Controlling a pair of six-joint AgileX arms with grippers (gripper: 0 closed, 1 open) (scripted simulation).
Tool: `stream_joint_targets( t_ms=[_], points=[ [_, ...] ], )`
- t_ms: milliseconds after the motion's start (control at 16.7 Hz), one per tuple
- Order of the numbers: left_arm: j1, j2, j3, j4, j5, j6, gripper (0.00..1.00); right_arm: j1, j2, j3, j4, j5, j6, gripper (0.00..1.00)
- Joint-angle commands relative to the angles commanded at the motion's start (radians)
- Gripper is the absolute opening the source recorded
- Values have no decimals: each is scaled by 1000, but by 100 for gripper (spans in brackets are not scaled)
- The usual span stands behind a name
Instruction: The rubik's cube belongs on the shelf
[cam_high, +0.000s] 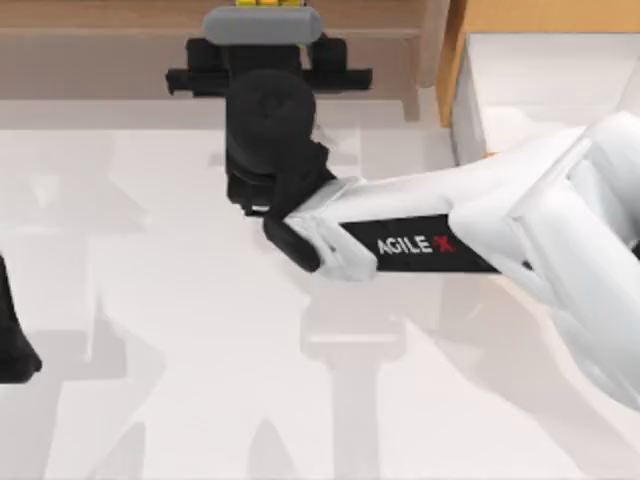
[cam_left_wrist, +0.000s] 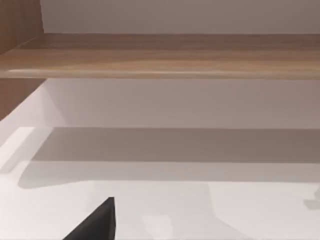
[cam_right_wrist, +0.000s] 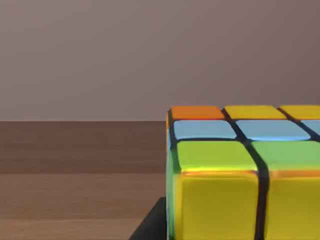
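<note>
From above, the right arm reaches from the bench's (cam_high: 180, 400) three o'clock side up toward twelve, and the right claw (cam_high: 262, 12) sits at the shelf (cam_high: 100, 50). A sliver of yellow at the very top edge, just past the grey wrist block, is the rubik's cube (cam_high: 262, 3). The wrist covers the fingers, so I cannot tell how wide that claw stands or whether it has hold of the cube. The left arm is parked at nine o'clock, a dark shape at the frame edge. An orange-wood cabinet (cam_high: 520, 15) stands at one o'clock, beside the shelf's upright post (cam_high: 432, 50).

The left wrist camera looks across the white bench to the shelf board (cam_left_wrist: 160, 55). One dark fingertip of the left claw (cam_left_wrist: 97, 222) pokes in; its opening I cannot judge.

The right wrist camera sits close behind the cube (cam_right_wrist: 245, 175), with brown shelf wood (cam_right_wrist: 75, 170) beside it. I'd judge the cube is at or just above the board, but its underside is cut off, so contact is unclear. A dark wedge beside the cube's lower corner may be a finger.

The risk, to my eye: if the cube is let go before it rests flat, it could tumble or roll off the front lip. Pulling back carelessly could also drag it off.
</note>
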Motion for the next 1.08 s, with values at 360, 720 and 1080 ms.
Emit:
stream_joint_targets(
  t_ms=[360,720,1080],
  points=[
    [0,0,0,0,0,0,100,-52,108,248,-115,-47,9,0],
    [0,0,0,0,0,0,100,-105,223,475,-250,-103,19,0],
    [0,0,0,0,0,0,100,-112,237,493,-267,-110,21,8]
  ],
)
